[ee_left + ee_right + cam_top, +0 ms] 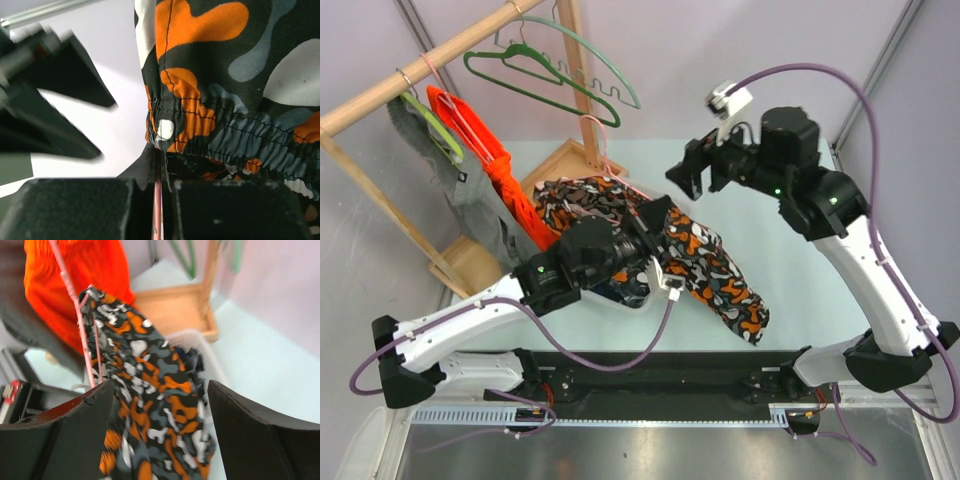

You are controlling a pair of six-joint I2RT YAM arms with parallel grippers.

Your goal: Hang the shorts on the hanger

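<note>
The shorts (712, 268), dark with orange, white and grey blobs, hang in a loose heap at the table's middle and trail toward the front right. Their elastic waistband (235, 135) crosses the right part of the left wrist view. My left gripper (658, 222) is buried in the cloth, shut (157, 182) on the hanger's thin pink wire (157, 205), with the shorts' hem right against the jaws. The hanger's wire (89, 347) also runs down the shorts' left side (150, 390) in the right wrist view. My right gripper (688, 172) hovers above the shorts, open (161, 385), holding nothing.
A wooden rack (430, 72) at the back left carries a dark green hanger (542, 68), a pale green wavy hanger (610, 85), an orange garment (485, 160) and grey clothes (470, 195). Its wooden foot (565, 160) sits just behind the shorts.
</note>
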